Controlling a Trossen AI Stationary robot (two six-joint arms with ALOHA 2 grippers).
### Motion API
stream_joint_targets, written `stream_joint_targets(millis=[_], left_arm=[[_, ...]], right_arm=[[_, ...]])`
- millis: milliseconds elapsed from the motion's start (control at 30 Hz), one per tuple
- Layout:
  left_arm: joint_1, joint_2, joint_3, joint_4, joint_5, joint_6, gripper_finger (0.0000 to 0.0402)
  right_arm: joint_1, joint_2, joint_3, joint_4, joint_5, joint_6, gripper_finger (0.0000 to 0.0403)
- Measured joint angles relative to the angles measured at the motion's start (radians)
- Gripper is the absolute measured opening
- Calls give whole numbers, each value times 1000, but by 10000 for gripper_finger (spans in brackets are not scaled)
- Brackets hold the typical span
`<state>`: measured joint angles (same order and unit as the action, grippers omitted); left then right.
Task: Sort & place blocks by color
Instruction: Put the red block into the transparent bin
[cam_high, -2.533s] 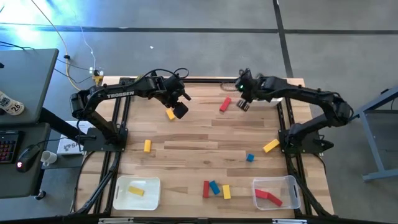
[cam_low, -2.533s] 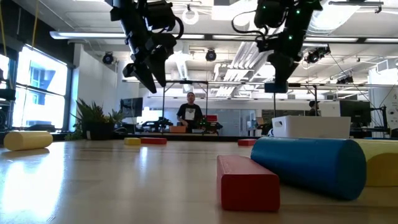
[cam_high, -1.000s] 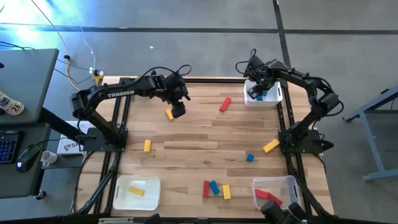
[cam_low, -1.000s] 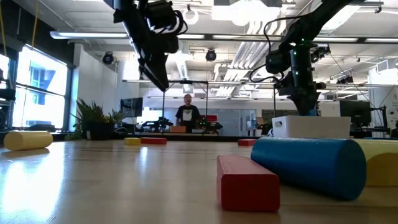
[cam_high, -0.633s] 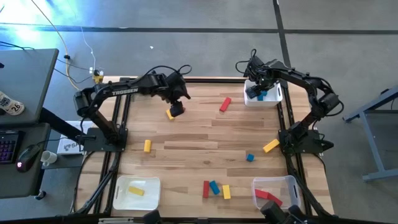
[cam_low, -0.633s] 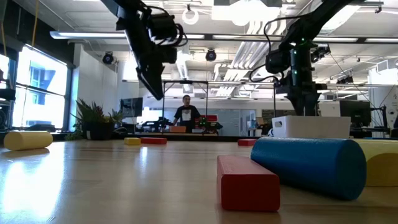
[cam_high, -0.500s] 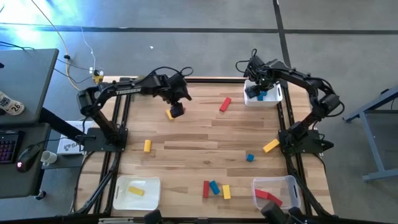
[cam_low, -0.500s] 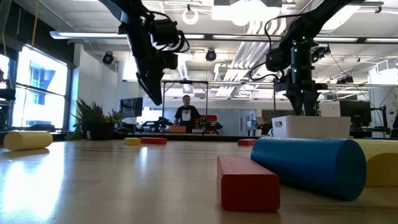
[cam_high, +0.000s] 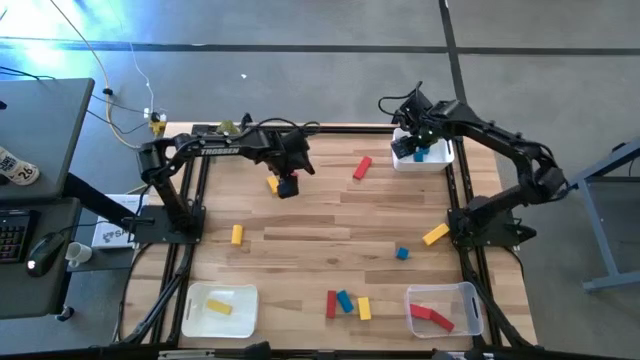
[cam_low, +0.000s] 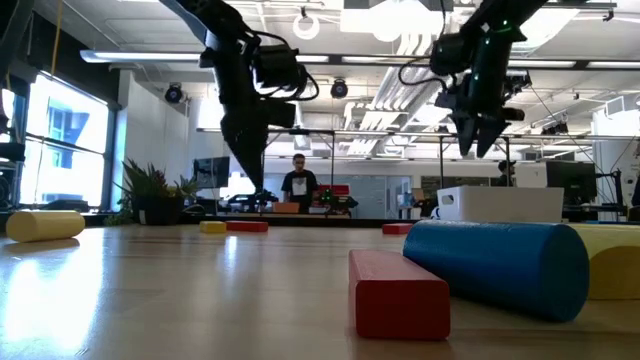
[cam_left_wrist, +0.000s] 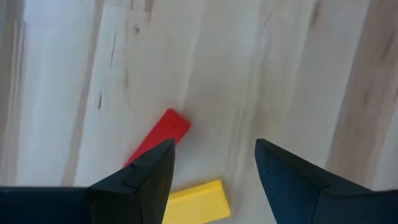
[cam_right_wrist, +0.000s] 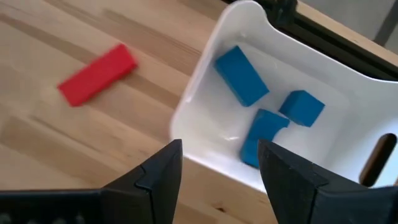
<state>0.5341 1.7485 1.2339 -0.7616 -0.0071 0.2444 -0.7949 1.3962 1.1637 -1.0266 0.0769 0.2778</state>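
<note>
My left gripper (cam_high: 286, 187) hangs open, pointing down, just above a yellow block (cam_high: 272, 183) at the table's far left. In the left wrist view that block (cam_left_wrist: 196, 202) lies on the wood between my open fingers, untouched, with a red block (cam_left_wrist: 159, 139) beyond it. My right gripper (cam_high: 405, 148) is open and empty above the near rim of the white bin (cam_right_wrist: 205, 87) at the far right. Three blue blocks (cam_right_wrist: 241, 74) lie inside that bin. The red block (cam_high: 362, 167) rests flat on the table between the two grippers.
Loose blocks lie on the table: yellow (cam_high: 237, 234), yellow (cam_high: 435, 234), blue (cam_high: 401, 253), and a red, blue and yellow group (cam_high: 346, 303) near the front. A white bin (cam_high: 200, 322) with a yellow block sits front left. A clear bin (cam_high: 468, 292) with red blocks sits front right.
My left gripper has sunk toward the yellow block at the far left and rolled a little. My right gripper has opened wider and shifted sideways above the white bin, turning as it went.
</note>
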Motion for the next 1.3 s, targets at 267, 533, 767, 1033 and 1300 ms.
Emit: stream_joint_targets(millis=[267,533,767,1033,1300], left_arm=[[-11,60,0,-6,-95,139,211],[-11,121,0,-4,-145,213,211],[-10,158,0,9,-245,219,211],[1,158,0,60,-240,280,211],[10,221,5,60,-228,309,211]], right_arm=[[65,-43,0,14,1,62,194],[108,-43,0,44,1,81,194],[139,-43,0,66,28,82,194],[145,-43,0,68,28,81,194],[145,-43,0,76,28,81,194]])
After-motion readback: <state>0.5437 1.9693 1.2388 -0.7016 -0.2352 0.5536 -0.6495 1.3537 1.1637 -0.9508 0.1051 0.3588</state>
